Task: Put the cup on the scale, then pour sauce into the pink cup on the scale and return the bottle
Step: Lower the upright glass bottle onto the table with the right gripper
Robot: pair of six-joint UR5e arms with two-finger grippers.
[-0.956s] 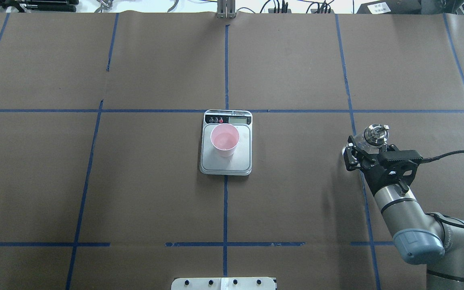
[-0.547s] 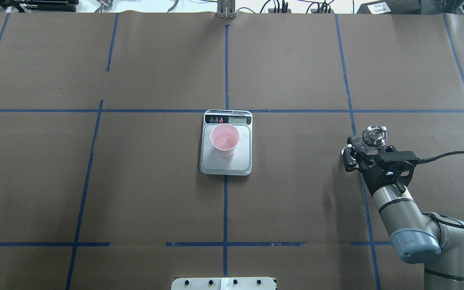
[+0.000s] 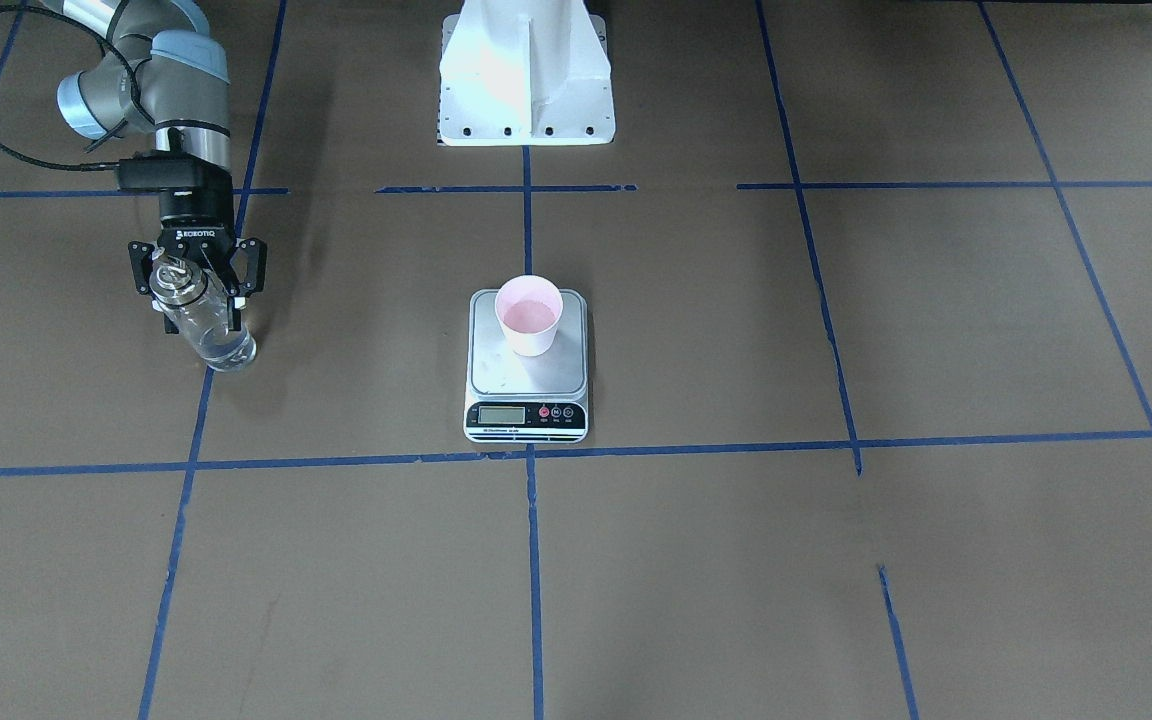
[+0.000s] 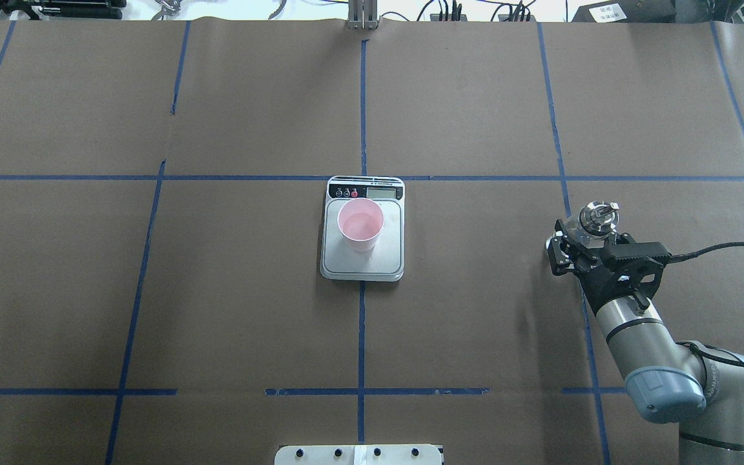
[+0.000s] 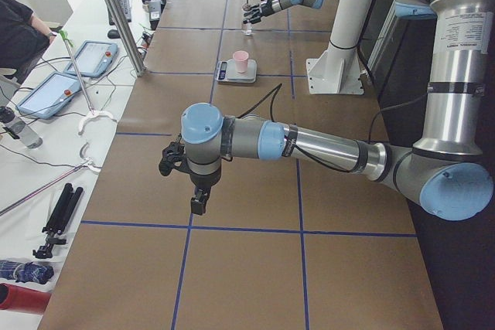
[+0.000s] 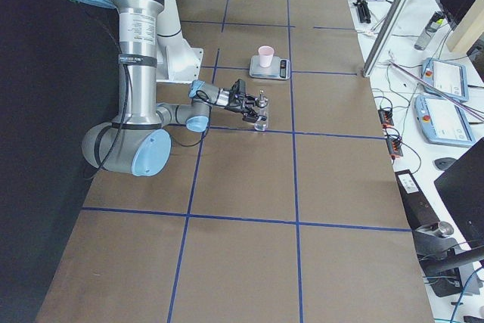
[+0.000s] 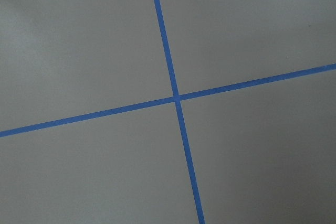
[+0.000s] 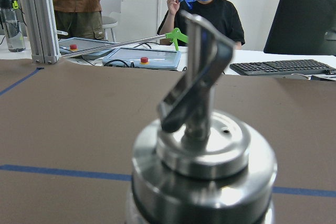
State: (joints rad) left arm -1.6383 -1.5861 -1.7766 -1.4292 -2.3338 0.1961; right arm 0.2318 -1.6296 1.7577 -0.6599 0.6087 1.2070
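Clasping cylindrical glass bottle [image 3: 210, 332], right gripper [image 3: 198, 298]; tapered cup [image 3: 529, 320], steel scale [image 3: 498, 376]

Bench [image 4: 217, 290] brown paper w/ blue tape grid [image 4: 361, 336]. Cup [image 4: 360, 224] pink inside, paler outside. Scale [image 4: 362, 265]: silver platform, black strip, grey LCD, red + white btns. Bottle [image 3: 211, 330] clear glass, liquid colourless, spout [image 8: 197, 72] shiny metal. R arm [image 4: 630, 326] silver, pale-blue joints, black wrist.
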